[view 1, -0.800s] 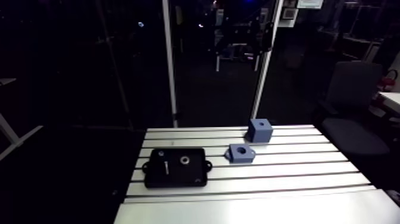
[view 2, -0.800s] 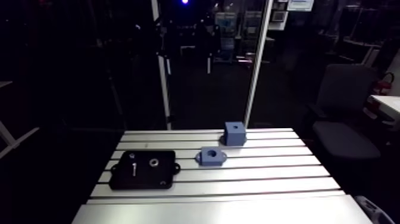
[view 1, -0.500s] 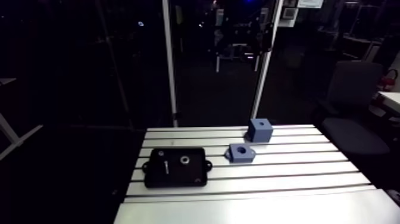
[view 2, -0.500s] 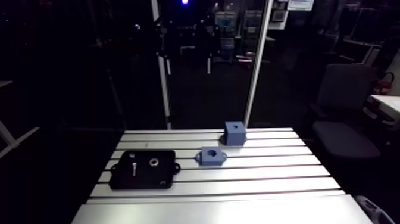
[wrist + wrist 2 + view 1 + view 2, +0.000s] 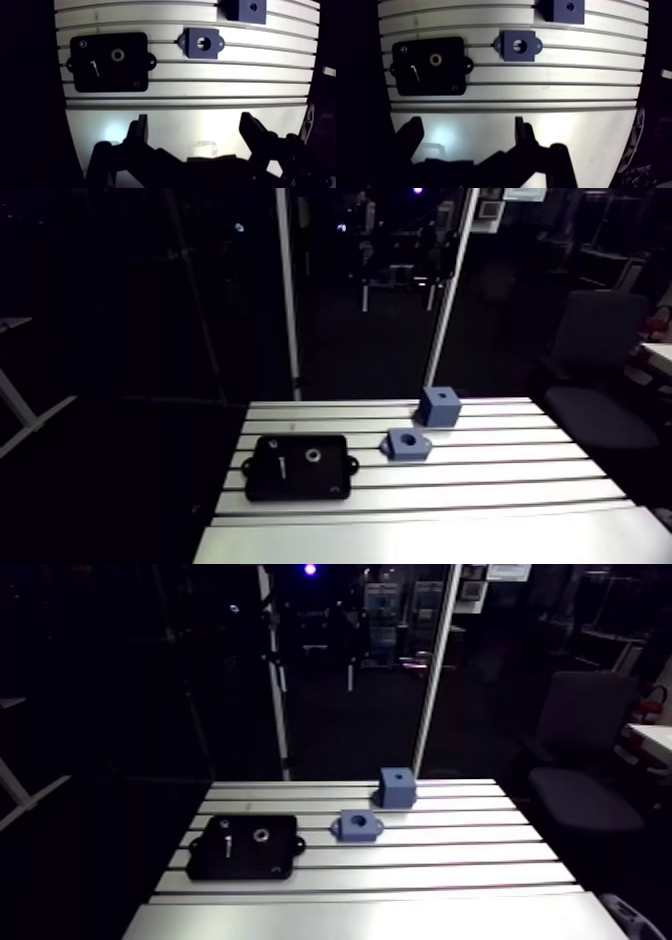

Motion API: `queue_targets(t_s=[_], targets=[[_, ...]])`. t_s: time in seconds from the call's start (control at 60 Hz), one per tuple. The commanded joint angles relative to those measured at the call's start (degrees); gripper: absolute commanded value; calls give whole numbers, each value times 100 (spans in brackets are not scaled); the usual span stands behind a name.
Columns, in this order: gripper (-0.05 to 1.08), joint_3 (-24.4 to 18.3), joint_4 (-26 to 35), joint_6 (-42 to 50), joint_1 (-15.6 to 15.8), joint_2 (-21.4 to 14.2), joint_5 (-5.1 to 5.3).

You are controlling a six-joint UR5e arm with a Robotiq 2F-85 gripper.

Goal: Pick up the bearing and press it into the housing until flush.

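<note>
Gripper jaws wide apart, holding nothing. Bearing sits in black tray, well ahead of jaws, off to one side. Blue housing ahead too, just beside tray, hole empty.

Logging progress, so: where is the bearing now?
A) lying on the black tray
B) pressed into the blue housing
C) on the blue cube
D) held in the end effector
A: the bearing rests on the black tray; the end effector is open and empty, and the housing bore is vacant.
</note>
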Motion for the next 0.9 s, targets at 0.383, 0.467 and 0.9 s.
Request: queue_targets(t_s=[0.383, 0.467, 0.9], targets=[[1, 296, -1126, 865, 826, 679, 57], [1, 389, -1277, 1026, 965, 844, 41], [1, 1017, -2113, 1256, 1193, 1252, 82]])
